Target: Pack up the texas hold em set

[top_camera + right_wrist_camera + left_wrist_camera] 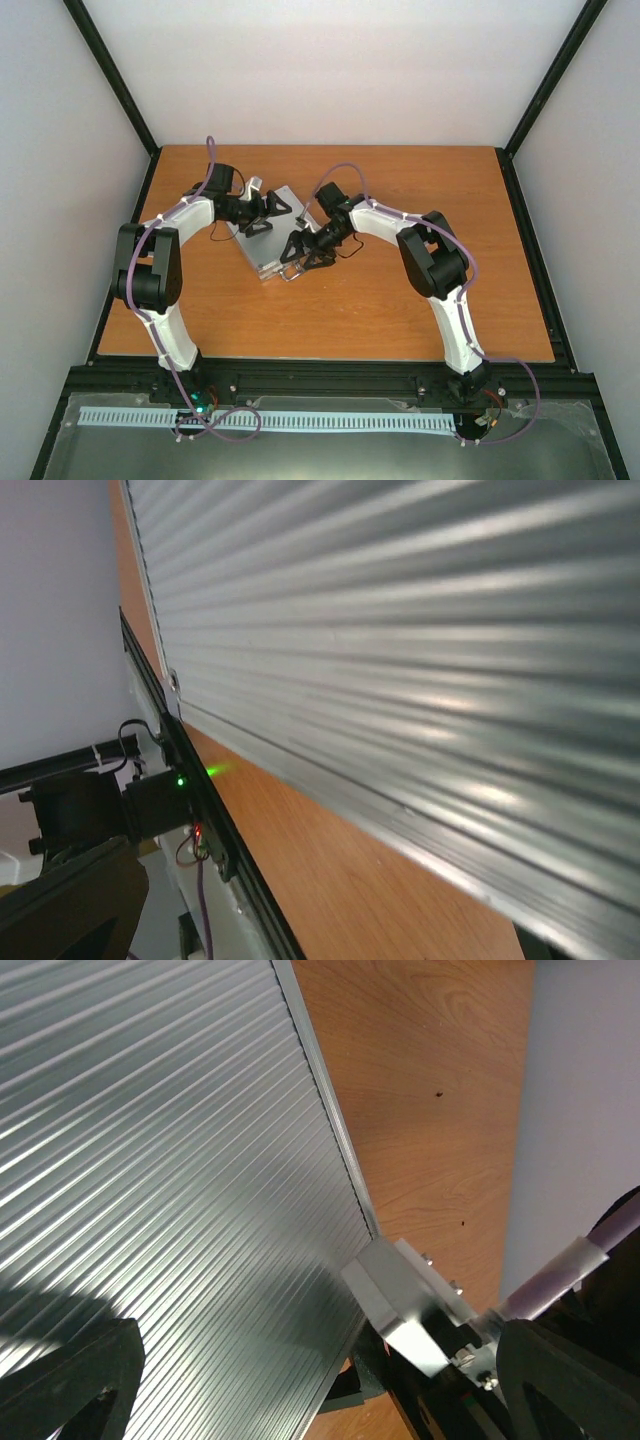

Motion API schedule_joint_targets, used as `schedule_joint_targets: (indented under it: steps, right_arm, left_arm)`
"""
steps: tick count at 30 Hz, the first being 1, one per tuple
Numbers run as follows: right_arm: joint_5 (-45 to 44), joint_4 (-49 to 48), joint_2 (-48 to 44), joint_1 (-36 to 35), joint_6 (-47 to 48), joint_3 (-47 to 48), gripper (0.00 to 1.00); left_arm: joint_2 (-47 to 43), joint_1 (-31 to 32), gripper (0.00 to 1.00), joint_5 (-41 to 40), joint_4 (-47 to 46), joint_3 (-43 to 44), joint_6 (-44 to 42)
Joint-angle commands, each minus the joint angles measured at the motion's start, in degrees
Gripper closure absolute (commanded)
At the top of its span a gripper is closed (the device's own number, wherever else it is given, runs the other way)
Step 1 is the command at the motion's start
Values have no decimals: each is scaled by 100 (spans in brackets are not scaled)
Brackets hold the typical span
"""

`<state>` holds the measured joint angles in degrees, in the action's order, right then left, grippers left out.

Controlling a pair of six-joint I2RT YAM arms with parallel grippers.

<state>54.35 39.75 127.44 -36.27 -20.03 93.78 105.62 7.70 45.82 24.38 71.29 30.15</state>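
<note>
The ribbed silver aluminium case lies closed on the wooden table, tilted, with its handle toward the near side. Its ribbed lid fills the left wrist view, with my right arm's silver wrist camera in front of it, and the right wrist view. My left gripper is open just above the lid's far part, its dark fingers spread wide. My right gripper sits open at the case's right near edge, one finger showing. Card packs, chips, dice and disc are hidden.
The wooden table is bordered by a black frame rail at the near edge and white walls on three sides. A board with a green light sits on the rail.
</note>
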Motion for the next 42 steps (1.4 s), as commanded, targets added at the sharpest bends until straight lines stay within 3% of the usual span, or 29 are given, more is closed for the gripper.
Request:
schedule_joint_targets:
  steps: [1, 11, 22, 31, 42]
  right_arm:
    - [-186, -500, -106, -20, -178, 216, 0]
    - [-877, 83, -66, -12, 97, 384, 0]
    - [-903, 255, 124, -76, 291, 266, 0]
    - [-1923, 671, 326, -325, 737, 452, 0]
    - [-1366, 602, 434, -391, 850, 465, 0]
  left_arm:
    - [178, 12, 0, -128, 234, -133, -104]
    - [195, 12, 0, -125, 251, -124, -123]
    - [248, 12, 0, -118, 243, -106, -118]
    - [231, 3, 0, -128, 251, -124, -136]
    - [257, 3, 0, -126, 243, -89, -116]
